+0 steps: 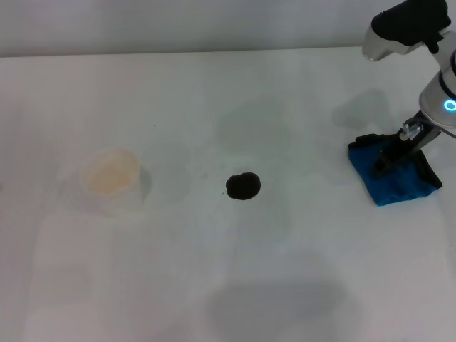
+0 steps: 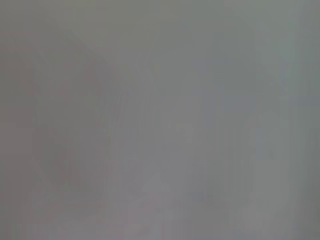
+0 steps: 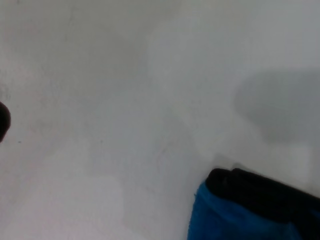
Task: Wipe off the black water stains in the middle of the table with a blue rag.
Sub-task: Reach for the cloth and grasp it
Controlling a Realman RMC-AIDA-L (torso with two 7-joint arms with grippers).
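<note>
I am seeing the white surface (image 1: 214, 285) filling the head view, bare at 6 o'clock. At the centre the black water stain (image 1: 244, 187) is sitting as one small roundish blotch with an uneven edge; in the right wrist view it is just showing as a dark sliver at the frame edge (image 3: 3, 121).

At 9 o'clock from the stain, well apart from it, a pale translucent cup (image 1: 111, 178) is standing upright with a yellowish inside.

At 3 o'clock from the stain, well apart and close to the frame edge, the blue rag (image 1: 392, 174) is lying folded on the surface. The right gripper (image 1: 390, 155) is coming down onto it from 1 o'clock, its dark fingers touching the rag's upper part. The fingers are part open; I cannot tell whether they are pinching cloth. The right wrist view is showing the rag's blue corner (image 3: 225, 220) with a dark fold on top of it.

The left wrist view is giving only a featureless grey field, and I am not seeing the left gripper in any view.
</note>
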